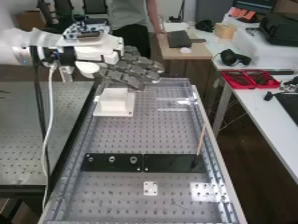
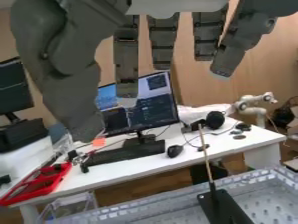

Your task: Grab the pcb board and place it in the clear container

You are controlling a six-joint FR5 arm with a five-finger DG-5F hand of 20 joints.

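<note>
One hand (image 1: pixel 132 70) is held with fingers straight and slightly spread, above one white block (image 1: pixel 114 103). One clear container (image 1: pixel 174 109) is seen at four to five o'clock from it, beside the right rail (image 1: pixel 213 161). Which item is the pcb board cannot be told. Two black plates (image 1: pixel 112 162) are set at six o'clock, with perforated surface (image 1: pixel 136 135) left between them and the block; one wooden stick (image 1: pixel 201 140) is stood at five.

Wooden wall panels (image 2: pixel 193 65) behind a white desk (image 2: pixel 126 172) with monitors (image 2: pixel 149 105).
</note>
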